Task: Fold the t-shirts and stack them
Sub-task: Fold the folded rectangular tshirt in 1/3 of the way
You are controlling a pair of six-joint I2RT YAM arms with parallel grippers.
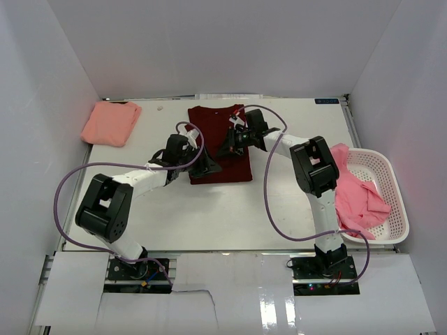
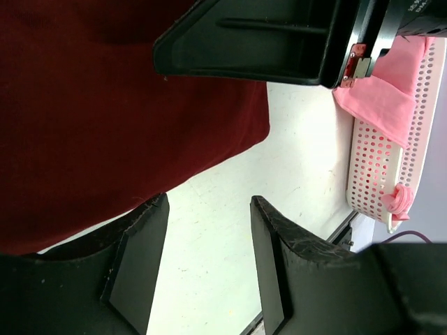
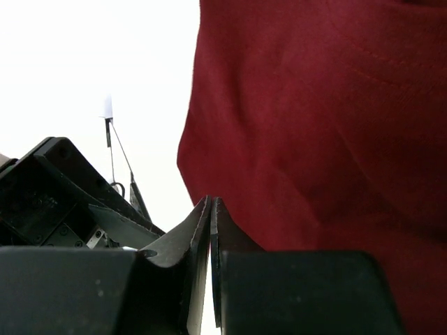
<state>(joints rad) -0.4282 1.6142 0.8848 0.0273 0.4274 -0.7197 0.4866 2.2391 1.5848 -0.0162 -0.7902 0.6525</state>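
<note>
A dark maroon t-shirt (image 1: 209, 124) lies flat at the middle back of the table, partly folded into a tall rectangle. My left gripper (image 1: 208, 166) is open and empty at the shirt's near left part; in the left wrist view (image 2: 208, 209) its fingers straddle bare table just off the maroon cloth (image 2: 105, 118). My right gripper (image 1: 228, 148) is over the shirt's middle; in the right wrist view (image 3: 210, 202) its jaws are pressed together at the edge of the maroon cloth (image 3: 314, 125), with nothing visible between them. A folded salmon t-shirt (image 1: 110, 123) lies at the back left.
A white mesh basket (image 1: 392, 183) at the right edge holds crumpled bright pink t-shirts (image 1: 356, 194); it also shows in the left wrist view (image 2: 374, 164) with pink cloth (image 2: 380, 94). White walls enclose the table. Purple cables loop from both arms.
</note>
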